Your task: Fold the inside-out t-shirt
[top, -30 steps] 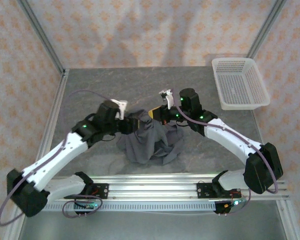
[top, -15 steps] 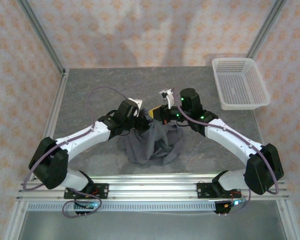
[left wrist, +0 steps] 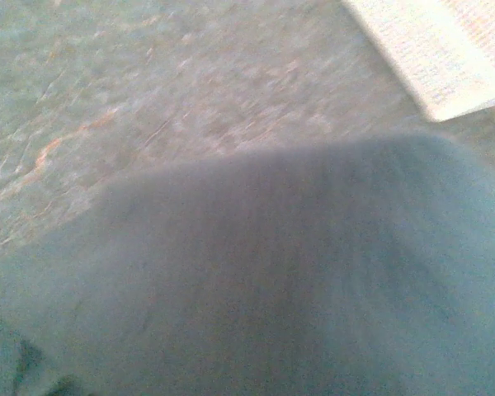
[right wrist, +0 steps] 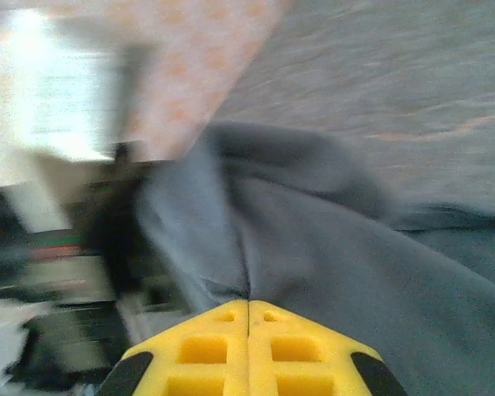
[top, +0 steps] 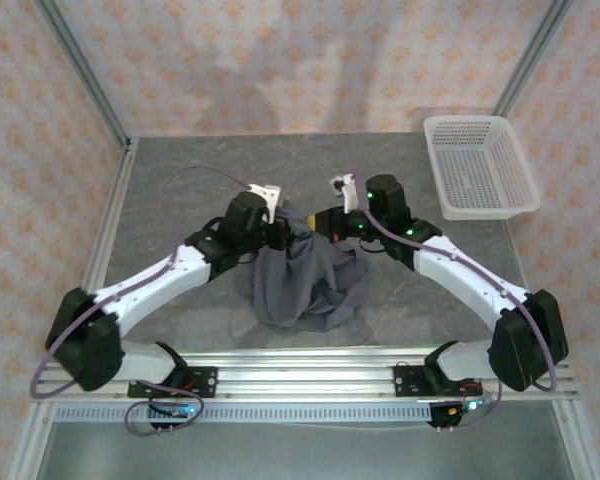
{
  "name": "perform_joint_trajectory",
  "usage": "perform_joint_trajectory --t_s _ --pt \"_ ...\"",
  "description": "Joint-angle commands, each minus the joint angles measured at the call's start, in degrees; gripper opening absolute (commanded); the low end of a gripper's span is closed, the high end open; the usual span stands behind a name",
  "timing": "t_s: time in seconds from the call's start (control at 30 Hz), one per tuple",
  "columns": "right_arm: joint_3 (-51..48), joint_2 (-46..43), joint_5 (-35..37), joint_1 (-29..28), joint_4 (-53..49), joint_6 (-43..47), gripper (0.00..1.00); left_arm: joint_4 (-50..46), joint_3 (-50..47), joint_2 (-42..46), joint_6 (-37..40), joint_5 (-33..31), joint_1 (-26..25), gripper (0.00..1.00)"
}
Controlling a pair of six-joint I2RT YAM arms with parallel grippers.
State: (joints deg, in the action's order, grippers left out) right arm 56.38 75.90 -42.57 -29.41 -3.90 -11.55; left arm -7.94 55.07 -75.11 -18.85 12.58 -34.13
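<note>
The dark slate-grey, soft-cloth short-sleeved t-shirt (top: 300, 285) is bunched at the middle of the grey tabletop (top: 180, 180), nearer the near edge than the far edge. Its upper part is drawn up into a peak and its lower part lies as a crumpled heap on the surface. The left end effector (top: 283, 232) is closed at the left side of that peak, and from its placement it is judged to be gripping the cloth. In the left wrist view, blurred grey fabric lies directly in front of the camera. The right end effector (top: 320, 222) is closed on the cloth at the right side of the peak. In the right wrist view, its yellow pads (right wrist: 223, 355) meet with no gap and a pinched fold of fabric runs out from between them. The two grip points sit close together. The white plastic mesh basket (top: 480, 165) stands at the far right corner, well apart from the garment. The step in hand is judged to be preparation: lifting and opening out the bundle before any fold is made. The next move calls for spreading the grip points apart, along an edge if possible, so that the cloth hangs or lies flat. No seam, hem or sleeve can be identified in the bundle.
</note>
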Motion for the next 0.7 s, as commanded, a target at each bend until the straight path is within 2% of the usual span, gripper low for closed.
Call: perform_joint_trajectory --t_s 0.0,0.07,0.17,0.23,0.3,0.37,0.43,0.5,0.53,0.57,0.63,0.67 --pt "1.51 -0.53 17.13 4.3 -8.16 4.08 0.0 -9.57 6.72 6.0 0.94 9.84 0.38 0.0" --pt "0.53 1.57 22.26 4.99 -8.75 9.67 0.0 -15.64 9.02 6.88 2.1 13.62 0.38 0.0" --pt "0.68 3.16 18.82 4.29 -8.56 13.13 0.02 -17.89 9.79 7.64 1.54 18.31 0.39 0.0" --pt "0.06 0.23 18.67 2.24 -7.64 12.21 0.26 -17.98 10.19 7.28 0.53 19.5 0.47 0.0" --pt "-2.16 -6.14 23.34 -0.29 -6.73 11.15 0.34 -18.59 10.94 6.22 -0.17 18.56 0.47 0.0" --pt "-6.69 -14.81 28.57 -3.26 -3.41 9.19 0.34 -20.76 12.56 4.32 -0.23 16.42 0.55 0.0" --pt "-12.35 -22.88 34.58 -8.75 1.97 7.27 0.32 -22.39 13.87 1.94 -0.3 14.6 0.63 0.0" --pt "-15.98 -26.71 38.18 -15.48 6.21 7.23 0.33 -23.68 15.01 -0.16 -0.47 13.45 0.73 0.0" --pt "-16.54 -26.98 40.35 -19.25 7.28 7.6 0.36 -24.66 15.59 -1.23 -0.73 12.71 0.76 0.0" --pt "-16.35 -26.36 41.99 -22.24 7.95 8.33 0.45 -25.46 16.21 -2.04 -1.02 12.22 0.86 0.0" --pt "-14.91 -22.99 46.99 -26.56 8.54 9.5 0.68 -26.92 17.79 -3.6 -2.1 11.52 0.88 0.0" --pt "-14.33 -21.24 48.88 -26.89 8.94 9.61 0.74 -27.21 18.22 -3.87 -2.7 11.53 0.84 0.0"
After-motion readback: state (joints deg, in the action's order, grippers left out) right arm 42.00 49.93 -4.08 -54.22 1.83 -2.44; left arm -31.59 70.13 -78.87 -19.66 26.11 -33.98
